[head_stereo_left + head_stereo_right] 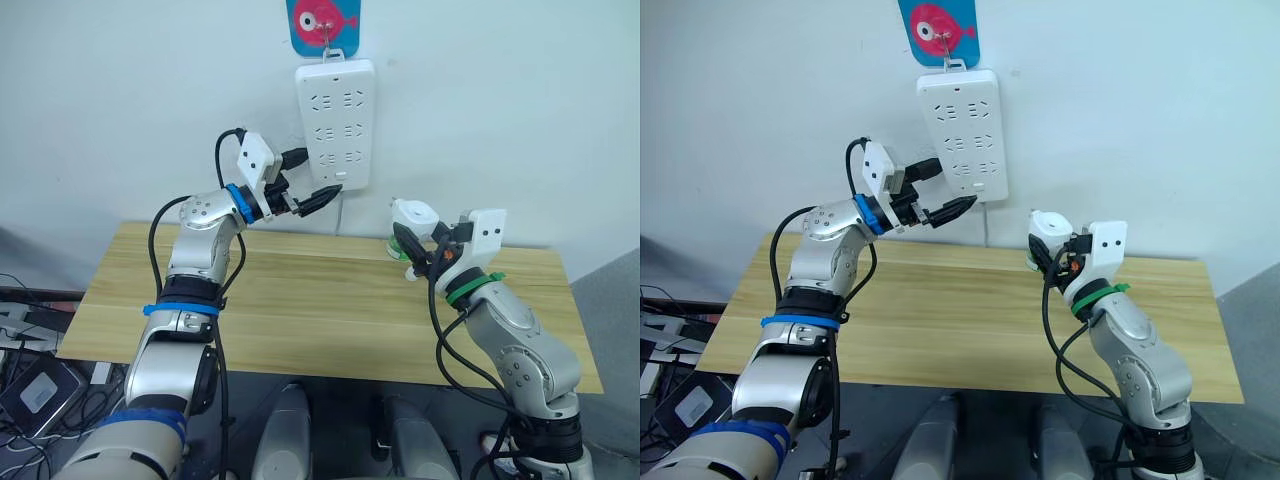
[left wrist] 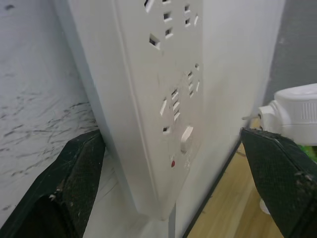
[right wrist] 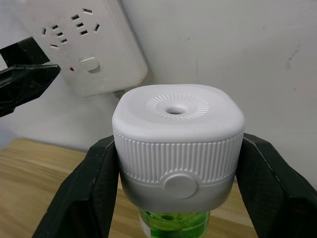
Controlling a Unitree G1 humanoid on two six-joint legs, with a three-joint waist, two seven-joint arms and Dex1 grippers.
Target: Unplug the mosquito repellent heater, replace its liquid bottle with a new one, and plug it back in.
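**Heater off the wall, pinched in the right fingers**

Held in the right gripper (image 1: 420, 243) above the far right part of the table (image 1: 300, 310): the mosquito repellent heater (image 3: 178, 139), white, ribbed around its sides, with 1 round hole in the top and 1 round button on the side facing the wrist camera. Pressed against its 2 opposite sides, the black right fingers (image 3: 84, 193), pinching it between them. Fitted under the heater, a green liquid bottle (image 3: 174, 223), only its upper part showing. Clear of the wall and unplugged, with the heater just to the right of and below the white power strip (image 1: 335, 125).

Hung upright on the wall above the table's far edge, the power strip, with 3 rows of sockets, 1 white switch and 1 small red light near its lower end. Above it, a blue card with a pink fish (image 1: 322, 25) on the hook.

Raised beside the strip's lower left corner: the left gripper (image 1: 318, 200), its fingers (image 2: 74, 183) spread apart and holding nothing, 1 near the strip's left side and the other out toward the heater, as seen from the left wrist. No sure touch between fingers and strip.

A small white thing on the table by the right gripper, and bare light wood across the rest of the table. Below its left edge, cables and a dark box (image 1: 35, 395) on the floor.
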